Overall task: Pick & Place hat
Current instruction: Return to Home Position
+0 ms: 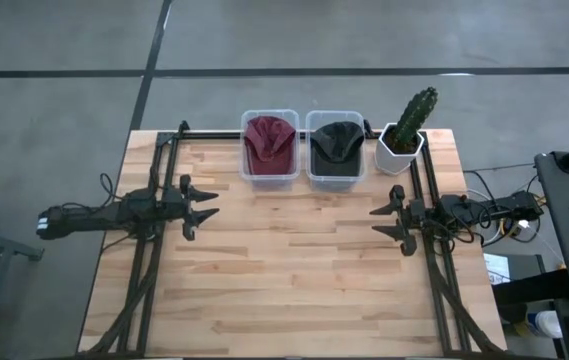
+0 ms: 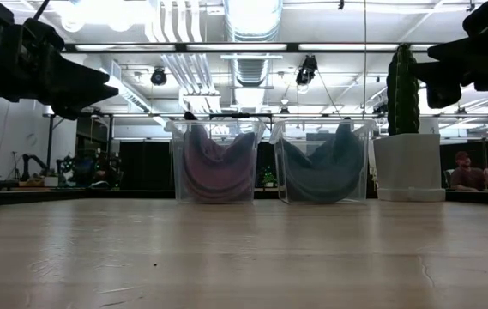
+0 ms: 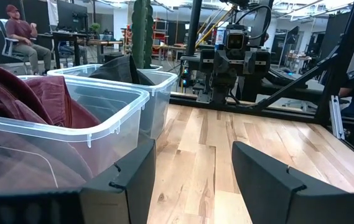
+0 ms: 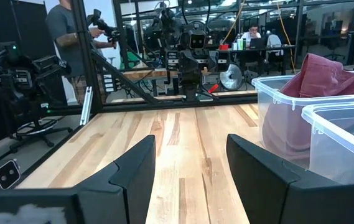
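- Desk [image 1: 284, 290]: you are seeing a wooden top with no cap lying loose on it. Judging by that, the sorting is looking finished and the return to rest is the step in hand. The next move is calling only for both arms to be settling at their own sides, well apart from the bins.
- Left gripper [image 1: 212, 203]: it is hovering over the desk's left side, pointing inward. Its fingers are standing spread, holding nothing and touching nothing.
- Right gripper [image 1: 376, 222]: it is hovering over the right side, facing the other arm. Its fingers are likewise standing spread and carrying nothing.
- Left transparent bin [image 1: 270, 181]: it is sitting at the far edge of the desk, just beside its neighbour.
- Right transparent bin [image 1: 336, 181]: it is sitting between the left bin and the plant, and is holding a dark cap [image 1: 336, 142].
- Cactus [image 1: 416, 110]: it is standing upright in a white pot [image 1: 401, 155] at the far right corner.
- Red cap [image 1: 269, 140]: it is lying crumpled inside the left transparent bin, and you cannot be telling how many are piled there.
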